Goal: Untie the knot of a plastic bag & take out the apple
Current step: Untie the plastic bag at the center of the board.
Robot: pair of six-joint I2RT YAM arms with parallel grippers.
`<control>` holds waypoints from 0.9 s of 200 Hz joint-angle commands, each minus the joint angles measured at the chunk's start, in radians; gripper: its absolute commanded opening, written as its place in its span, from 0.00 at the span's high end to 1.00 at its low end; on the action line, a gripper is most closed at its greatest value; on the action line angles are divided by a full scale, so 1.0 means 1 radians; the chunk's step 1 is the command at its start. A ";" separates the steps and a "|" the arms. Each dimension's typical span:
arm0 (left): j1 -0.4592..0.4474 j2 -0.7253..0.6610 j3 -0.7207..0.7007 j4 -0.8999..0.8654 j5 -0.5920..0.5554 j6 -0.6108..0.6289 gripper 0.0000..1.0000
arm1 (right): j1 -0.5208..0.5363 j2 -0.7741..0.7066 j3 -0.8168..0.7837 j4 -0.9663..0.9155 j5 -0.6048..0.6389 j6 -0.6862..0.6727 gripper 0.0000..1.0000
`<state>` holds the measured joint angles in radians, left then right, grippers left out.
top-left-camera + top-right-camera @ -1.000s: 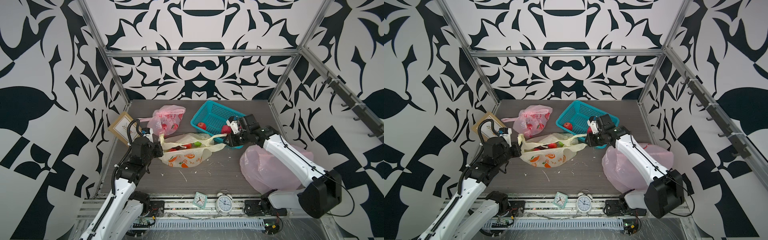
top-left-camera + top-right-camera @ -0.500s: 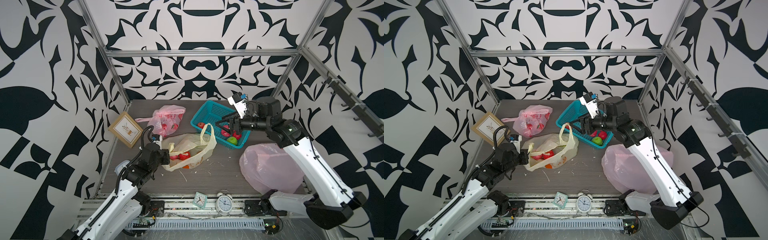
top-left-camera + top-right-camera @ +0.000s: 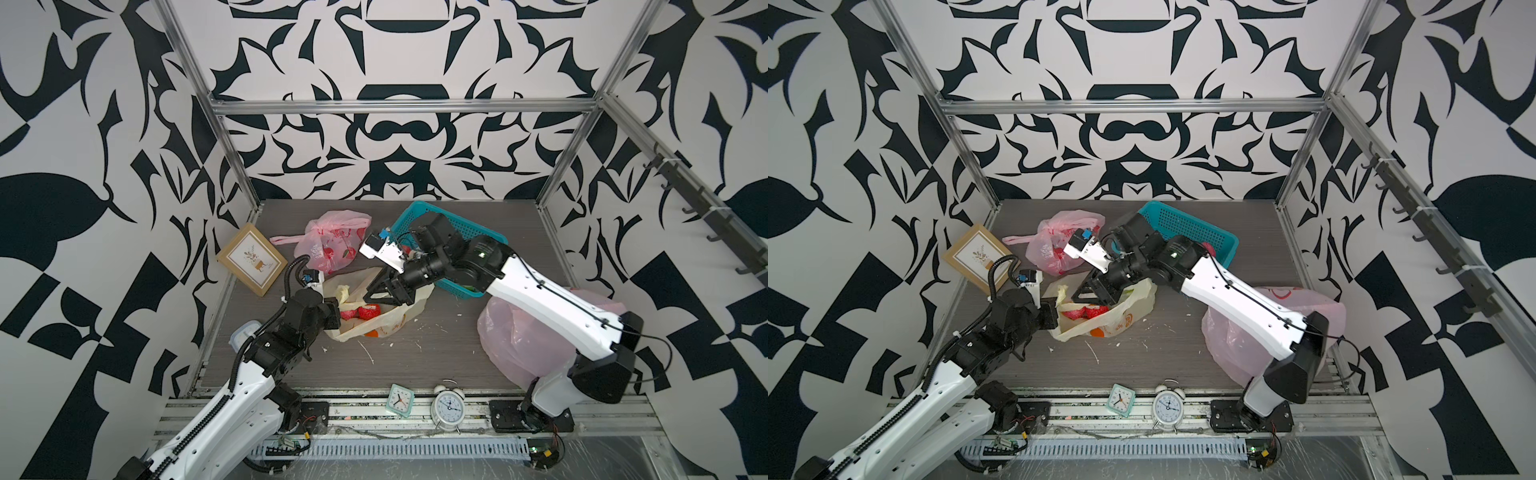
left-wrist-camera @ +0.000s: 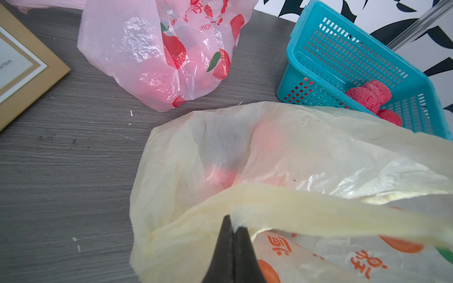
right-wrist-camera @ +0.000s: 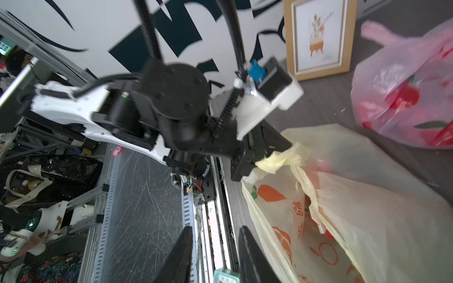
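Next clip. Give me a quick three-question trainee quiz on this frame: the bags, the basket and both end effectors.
1. True or false: the left end effector is shut on the yellow bag, at its handle.
2. Which holds red fruit outside any bag? A) teal basket B) picture frame C) alarm clock
3. Fill in: the fingers of the right end effector stand ____, with nothing between them.
Key: 1 true; 2 A; 3 apart.
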<state>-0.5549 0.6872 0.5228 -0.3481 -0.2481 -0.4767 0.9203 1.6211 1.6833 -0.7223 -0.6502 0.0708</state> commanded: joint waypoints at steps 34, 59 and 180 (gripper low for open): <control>-0.003 -0.011 -0.005 -0.004 -0.040 -0.023 0.97 | 0.055 0.144 -0.116 -0.050 0.268 0.047 0.73; -0.002 -0.051 -0.002 -0.051 -0.077 -0.041 0.97 | 0.054 0.152 -0.192 -0.032 0.354 0.075 0.74; -0.003 -0.274 0.107 -0.246 -0.064 -0.058 0.19 | 0.023 0.074 -0.318 0.188 0.511 0.172 0.75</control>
<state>-0.5560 0.4843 0.5392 -0.5526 -0.3099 -0.5449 0.9501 1.7222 1.3548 -0.6033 -0.1520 0.2169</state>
